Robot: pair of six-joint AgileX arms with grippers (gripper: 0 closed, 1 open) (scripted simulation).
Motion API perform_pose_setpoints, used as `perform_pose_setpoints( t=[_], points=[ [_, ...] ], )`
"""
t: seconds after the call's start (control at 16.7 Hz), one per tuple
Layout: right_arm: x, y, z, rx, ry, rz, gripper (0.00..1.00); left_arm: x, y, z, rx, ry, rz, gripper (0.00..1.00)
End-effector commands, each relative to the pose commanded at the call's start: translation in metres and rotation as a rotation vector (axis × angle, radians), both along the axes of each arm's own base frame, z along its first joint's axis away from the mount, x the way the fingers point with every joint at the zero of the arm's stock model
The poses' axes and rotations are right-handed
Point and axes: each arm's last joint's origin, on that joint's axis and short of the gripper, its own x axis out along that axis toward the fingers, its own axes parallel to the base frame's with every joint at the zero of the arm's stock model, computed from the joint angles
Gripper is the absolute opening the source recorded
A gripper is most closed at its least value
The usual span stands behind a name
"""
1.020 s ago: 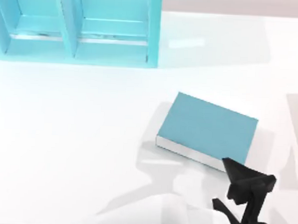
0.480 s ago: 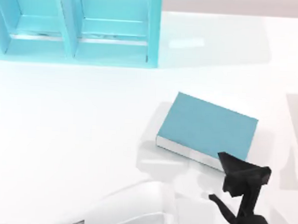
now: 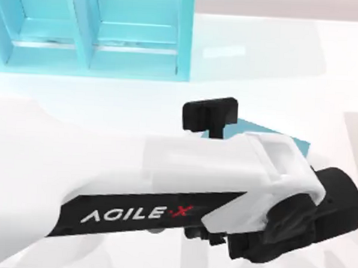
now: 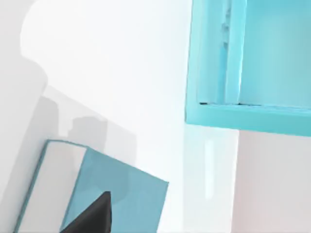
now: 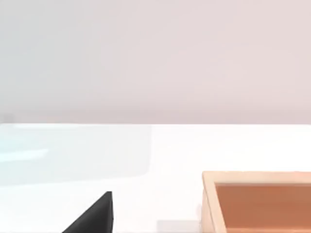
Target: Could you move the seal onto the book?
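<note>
Toward 4 o'clock on the bench (image 3: pixel 290 68), your left tool (image 4: pixel 99 213) hangs over the book (image 4: pixel 121 194); you cannot tell its grip or whether it carries the seal, which could topple off if freed near the cover's edge.

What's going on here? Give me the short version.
The left arm reaches across the table from the top view's left, with the left hand at the near edge of the teal book. The book lies flat, apart from the blue shelf unit. The right hand is low over the table, near a tan box-like thing. Nothing sits on the visible part of the book's cover.
</note>
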Motion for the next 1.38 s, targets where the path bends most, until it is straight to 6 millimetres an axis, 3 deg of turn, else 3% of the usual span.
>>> perform_pose_setpoints(
  t=[0.18, 0.36, 0.54, 0.72, 1.02, 1.38],
  points=[
    [0.000, 0.000, 0.000, 0.000, 0.000, 0.000, 1.00, 0.025, 0.063, 0.028, 0.020, 0.131, -0.086, 1.00],
    [0.000, 0.000, 0.000, 0.000, 0.000, 0.000, 1.00, 0.032, 0.132, 0.042, 0.095, 0.212, -0.266, 1.00],
    [0.000, 0.000, 0.000, 0.000, 0.000, 0.000, 1.00, 0.023, 0.196, 0.040, 0.237, 0.214, -0.486, 1.00],
    [0.000, 0.000, 0.000, 0.000, 0.000, 0.000, 1.00, 0.005, 0.248, 0.025, 0.449, 0.150, -0.678, 1.00],
    [0.000, 0.000, 0.000, 0.000, 0.000, 0.000, 1.00, -0.028, 0.300, -0.012, 0.887, -0.013, -0.820, 1.00],
    [0.000, 0.000, 0.000, 0.000, 0.000, 0.000, 1.00, -0.047, 0.325, -0.040, 1.351, -0.150, -0.745, 1.00]
  ],
)
